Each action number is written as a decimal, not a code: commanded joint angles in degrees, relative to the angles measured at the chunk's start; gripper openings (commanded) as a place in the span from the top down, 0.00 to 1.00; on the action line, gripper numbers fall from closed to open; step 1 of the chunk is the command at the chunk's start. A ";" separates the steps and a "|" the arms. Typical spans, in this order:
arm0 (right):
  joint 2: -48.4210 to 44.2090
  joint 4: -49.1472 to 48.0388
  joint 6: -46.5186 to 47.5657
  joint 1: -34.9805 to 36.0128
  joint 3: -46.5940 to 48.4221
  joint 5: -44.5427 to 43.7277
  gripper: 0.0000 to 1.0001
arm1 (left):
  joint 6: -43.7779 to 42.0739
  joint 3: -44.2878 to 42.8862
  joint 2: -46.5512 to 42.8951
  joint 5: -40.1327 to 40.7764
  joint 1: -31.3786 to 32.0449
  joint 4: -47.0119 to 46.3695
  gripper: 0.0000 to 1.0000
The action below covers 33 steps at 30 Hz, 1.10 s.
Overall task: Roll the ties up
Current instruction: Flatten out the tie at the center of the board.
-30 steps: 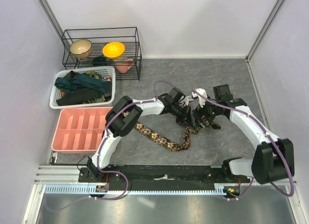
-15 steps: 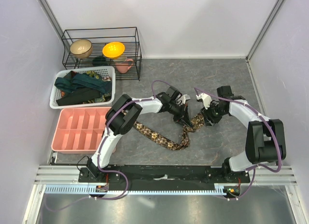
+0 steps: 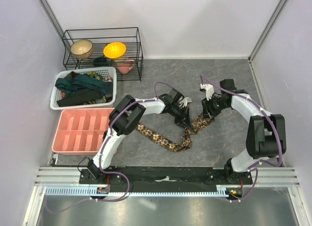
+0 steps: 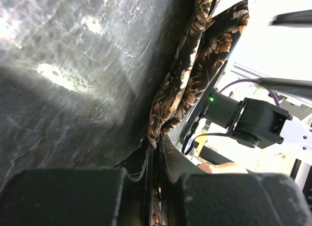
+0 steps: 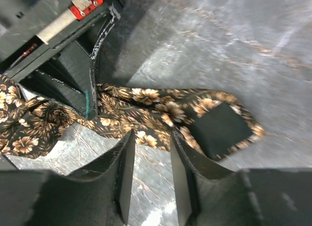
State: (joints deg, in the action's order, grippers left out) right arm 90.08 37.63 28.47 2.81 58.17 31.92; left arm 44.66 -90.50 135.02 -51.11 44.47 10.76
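Note:
A brown floral tie [image 3: 163,141] lies across the grey table, bunched in a fold at the middle. My left gripper [image 3: 187,120] is shut on it there, and in the left wrist view the fabric [image 4: 195,75] runs out from between the pinched jaws of the gripper [image 4: 157,143]. My right gripper [image 3: 209,111] hovers just right of it, over the tie's wide end. Seen from the right wrist, the tie [image 5: 146,109] shows its dark lining [image 5: 219,128]. The right gripper [image 5: 150,136] is partly open with bare table between its fingers, tips at the tie's edge. More ties, dark teal, black and patterned, fill the basket.
A white mesh basket [image 3: 52,102] stands at the back left, with a pink compartment tray [image 3: 61,119] in front of it. Behind them a black wire rack [image 3: 139,46] holds a tan bowl [image 3: 81,48], a yellow bowl [image 3: 114,50] and a pink cup [image 3: 126,66].
My right gripper has narrowed from wide open and drawn slightly back and right, the arm folding in. The left gripper stays pinched on the tie's fold.

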 commanded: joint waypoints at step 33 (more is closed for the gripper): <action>6.77 2.98 7.92 -17.40 -2.01 -24.37 0.67 | -113.43 27.20 -46.51 28.42 -17.57 33.02 0.19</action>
State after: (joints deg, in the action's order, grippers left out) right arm 96.03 37.43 33.04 -13.67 57.04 11.62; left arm -36.58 -72.31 90.96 -32.82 26.87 38.37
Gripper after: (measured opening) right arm 0.330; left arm 0.821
